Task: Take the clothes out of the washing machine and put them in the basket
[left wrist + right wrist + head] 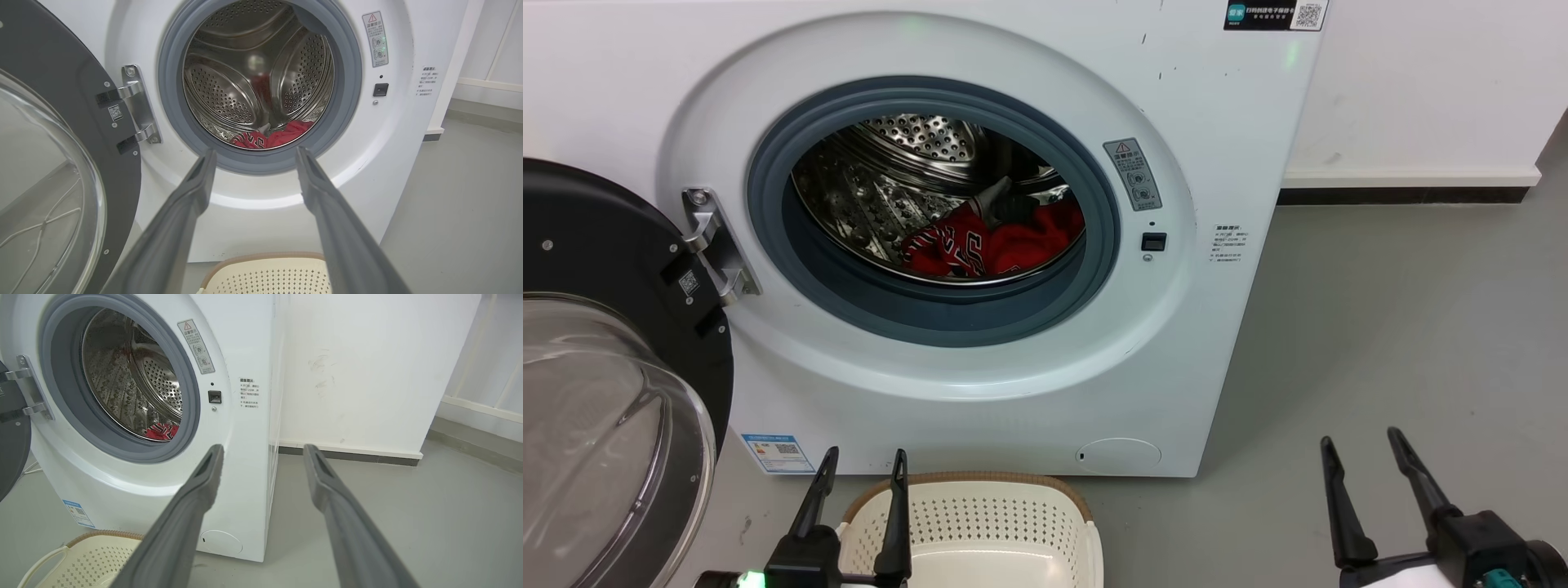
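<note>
Overhead, lettering [949,249] on the jersey [960,222] reads clearest.

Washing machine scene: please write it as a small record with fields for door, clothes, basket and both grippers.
washing machine: white front-loader on grey floor
door: open, swung to the left in the head view
clothes: red, at the bottom of the drum
basket: on the floor before the machine, no clothes in its visible part
left gripper: open, holding nothing, near the basket
right gripper: open, holding nothing, over the floor
</note>
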Controlling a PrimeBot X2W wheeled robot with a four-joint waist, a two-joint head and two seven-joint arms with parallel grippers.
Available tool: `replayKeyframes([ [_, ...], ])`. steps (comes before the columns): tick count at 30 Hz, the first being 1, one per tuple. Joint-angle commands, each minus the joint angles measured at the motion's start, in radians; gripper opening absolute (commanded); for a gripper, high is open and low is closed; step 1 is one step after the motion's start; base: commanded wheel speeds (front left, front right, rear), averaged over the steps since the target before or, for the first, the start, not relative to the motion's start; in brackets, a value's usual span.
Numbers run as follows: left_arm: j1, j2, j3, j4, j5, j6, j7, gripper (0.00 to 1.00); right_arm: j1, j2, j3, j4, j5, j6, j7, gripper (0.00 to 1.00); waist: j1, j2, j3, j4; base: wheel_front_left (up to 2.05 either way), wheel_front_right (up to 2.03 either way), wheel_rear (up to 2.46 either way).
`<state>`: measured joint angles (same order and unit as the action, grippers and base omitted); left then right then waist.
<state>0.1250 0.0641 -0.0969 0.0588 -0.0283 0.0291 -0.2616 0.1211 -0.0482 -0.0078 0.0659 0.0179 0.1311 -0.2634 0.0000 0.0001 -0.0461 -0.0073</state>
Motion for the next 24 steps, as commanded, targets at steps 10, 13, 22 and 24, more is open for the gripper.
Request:
replayKeyframes([
  [10,0.011,-0.005,0.000,-0.001,0.011,0.003,-0.005,1.00,-0.008,-0.004,-0.001,0.023,-0.001,-0.001,-0.002,1.00,0.0000,-0.0001,-0.003,-0.002,0.00,0.00,0.00],
  [13,0.011,-0.005,0.003,0.000,0.012,0.001,-0.005,1.00,-0.010,-0.004,-0.005,0.021,-0.001,-0.001,-0.002,1.00,0.0000,-0.0001,-0.003,-0.002,0.00,0.00,0.00],
  [22,0.007,-0.007,0.002,0.000,0.018,-0.001,-0.005,1.00,-0.009,-0.004,-0.006,0.016,0.003,-0.001,-0.002,1.00,0.0000,-0.0001,-0.001,0.000,0.00,0.00,0.00],
  [24,0.009,-0.007,0.002,-0.001,0.020,0.002,-0.005,1.00,-0.009,-0.004,-0.005,0.017,0.003,-0.001,-0.002,1.00,0.0000,-0.0001,-0.001,-0.001,0.00,0.00,0.00],
])
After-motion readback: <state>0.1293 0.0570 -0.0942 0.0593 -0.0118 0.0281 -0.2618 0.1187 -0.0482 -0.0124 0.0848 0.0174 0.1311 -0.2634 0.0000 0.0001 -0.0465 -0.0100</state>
